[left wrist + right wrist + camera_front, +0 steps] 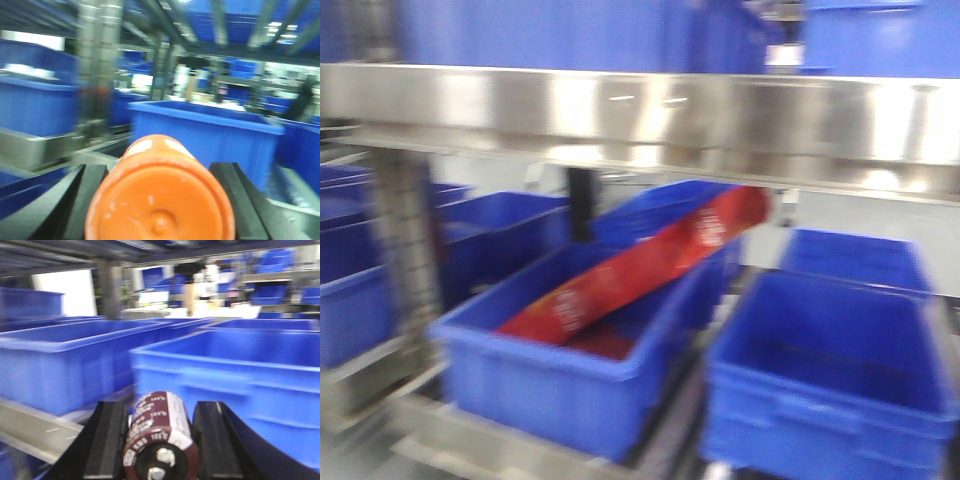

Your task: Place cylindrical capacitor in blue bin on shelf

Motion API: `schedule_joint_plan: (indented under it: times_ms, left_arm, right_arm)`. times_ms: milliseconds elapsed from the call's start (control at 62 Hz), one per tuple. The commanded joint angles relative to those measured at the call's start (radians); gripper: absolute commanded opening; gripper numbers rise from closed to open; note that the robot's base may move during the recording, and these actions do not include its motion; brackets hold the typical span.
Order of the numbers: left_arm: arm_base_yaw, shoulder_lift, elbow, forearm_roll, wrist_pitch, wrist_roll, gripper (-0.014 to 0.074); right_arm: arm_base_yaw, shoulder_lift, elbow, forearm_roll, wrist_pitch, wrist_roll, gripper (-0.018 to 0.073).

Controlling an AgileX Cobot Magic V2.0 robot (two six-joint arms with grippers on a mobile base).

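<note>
The cylindrical capacitor point(161, 432) has a dark brown sleeve with white lettering and a black end bearing two silver terminals. My right gripper point(160, 405) is shut on it, black fingers point(111, 435) pressing both sides. A blue bin point(235, 375) stands just ahead of it. My left gripper point(157, 167) is shut on an orange container point(160, 200), facing another blue bin point(205, 135). The shelf shows its shiny steel rail point(640, 115) across the front view, with blue bins below. Neither gripper appears in the front view.
The middle bin point(570, 390) holds a long red package point(640, 265) leaning on its far rim. Beside it on the right is a bin point(830, 390) with nothing showing inside. More blue bins point(360, 260) line the left. A steel upright point(97, 75) stands near the left gripper.
</note>
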Motion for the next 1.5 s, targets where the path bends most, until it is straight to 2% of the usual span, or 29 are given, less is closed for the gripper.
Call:
schedule_joint_plan:
  times_ms: [0, 1485]
  left_arm:
    - [-0.002, -0.005, -0.003, -0.007, -0.023, 0.001, -0.0111]
    - [-0.002, -0.005, -0.003, -0.007, -0.025, 0.001, -0.0111]
  right_arm:
    - [0.001, -0.002, 0.0, -0.007, -0.03, -0.004, -0.0167]
    - [0.001, -0.002, 0.0, -0.007, -0.03, -0.004, -0.0167]
